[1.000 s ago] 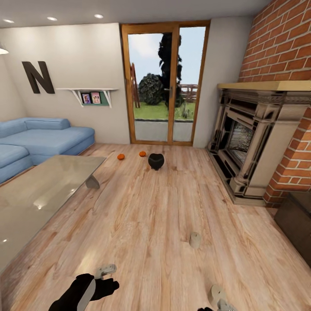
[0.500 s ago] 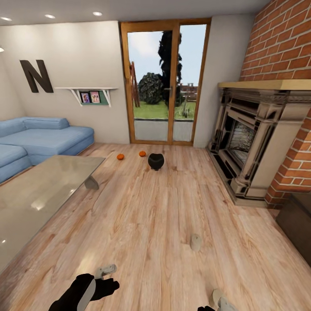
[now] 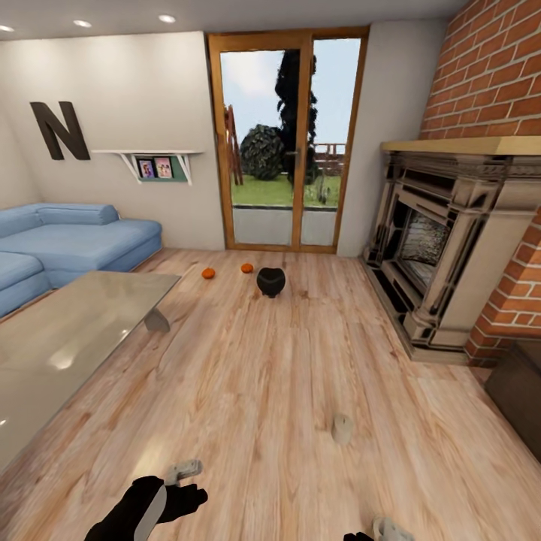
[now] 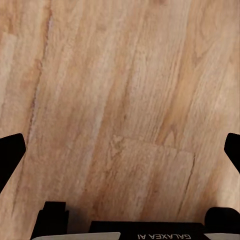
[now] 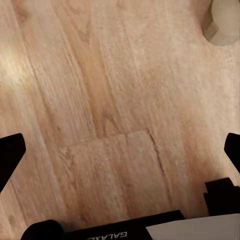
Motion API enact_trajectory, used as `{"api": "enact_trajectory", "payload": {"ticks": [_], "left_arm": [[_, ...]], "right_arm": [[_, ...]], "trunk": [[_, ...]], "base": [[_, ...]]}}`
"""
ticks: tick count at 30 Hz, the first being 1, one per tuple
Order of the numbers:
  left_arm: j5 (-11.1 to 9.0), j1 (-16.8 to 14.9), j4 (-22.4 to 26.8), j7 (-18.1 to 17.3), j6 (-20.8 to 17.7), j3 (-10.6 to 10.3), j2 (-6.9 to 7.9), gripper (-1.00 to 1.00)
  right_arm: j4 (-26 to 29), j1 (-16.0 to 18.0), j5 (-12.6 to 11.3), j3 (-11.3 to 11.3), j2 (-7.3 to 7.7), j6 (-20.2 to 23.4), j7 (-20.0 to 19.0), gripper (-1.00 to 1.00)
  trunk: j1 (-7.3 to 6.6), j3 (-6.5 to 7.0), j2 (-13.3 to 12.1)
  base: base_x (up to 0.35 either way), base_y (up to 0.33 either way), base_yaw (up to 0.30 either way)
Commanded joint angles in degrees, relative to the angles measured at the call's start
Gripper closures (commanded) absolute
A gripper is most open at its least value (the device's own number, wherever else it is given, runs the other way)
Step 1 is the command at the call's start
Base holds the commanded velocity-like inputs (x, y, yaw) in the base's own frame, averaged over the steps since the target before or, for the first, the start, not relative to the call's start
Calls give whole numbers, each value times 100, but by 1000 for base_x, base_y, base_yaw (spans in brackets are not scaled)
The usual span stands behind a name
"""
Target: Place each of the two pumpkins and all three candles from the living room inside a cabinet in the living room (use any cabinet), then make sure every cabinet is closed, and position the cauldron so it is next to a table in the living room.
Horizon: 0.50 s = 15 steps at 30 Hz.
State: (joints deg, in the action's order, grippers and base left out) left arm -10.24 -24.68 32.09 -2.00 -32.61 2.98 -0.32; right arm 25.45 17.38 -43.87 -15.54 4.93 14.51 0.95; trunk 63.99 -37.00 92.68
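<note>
On the floor everything is still loose, so I'd judge the task barely started: nothing stowed, cauldron not placed.

Head view: two pumpkins and sit on the wood floor at about 12 o'clock, far side of the room near the glass door. Small, round, orange. Cauldron just beside the right pumpkin, squat, black, upright, well apart from the table, which fills 9 o'clock with a glossy grey top.

Candles: one stubby beige cylinder standing at 5 o'clock, mid-floor. The pale piece at 7 o'clock is part of the left gripper, not a candle. A second is cut by the frame edge at 5 o'clock; the right wrist view shows a pale candle at its border.

Cabinet: dark-brown corner at 4 o'clock, under the brick; can't tell if any drawer is open.

Left gripper: fingers spread wide over bare planks, holding nothing. Right gripper: also wide, nothing between the fingers.

Left to do: all five items, close-up check, cauldron move.
</note>
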Motion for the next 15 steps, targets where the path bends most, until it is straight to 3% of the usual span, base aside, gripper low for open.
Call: {"api": "enact_trajectory", "payload": {"ticks": [1,15], "left_arm": [[-5,-2,8,-18,-35,27,-3,-100],[-5,-2,8,-2,-35,27,-3,-100]], "right_arm": [[8,1,-25,-28,7,17,10,-100],[11,2,-25,-28,4,17,10,-100]], "trunk": [[1,-6,3],[1,-8,3]], "base": [[97,-124,0],[150,-200,0]]}}
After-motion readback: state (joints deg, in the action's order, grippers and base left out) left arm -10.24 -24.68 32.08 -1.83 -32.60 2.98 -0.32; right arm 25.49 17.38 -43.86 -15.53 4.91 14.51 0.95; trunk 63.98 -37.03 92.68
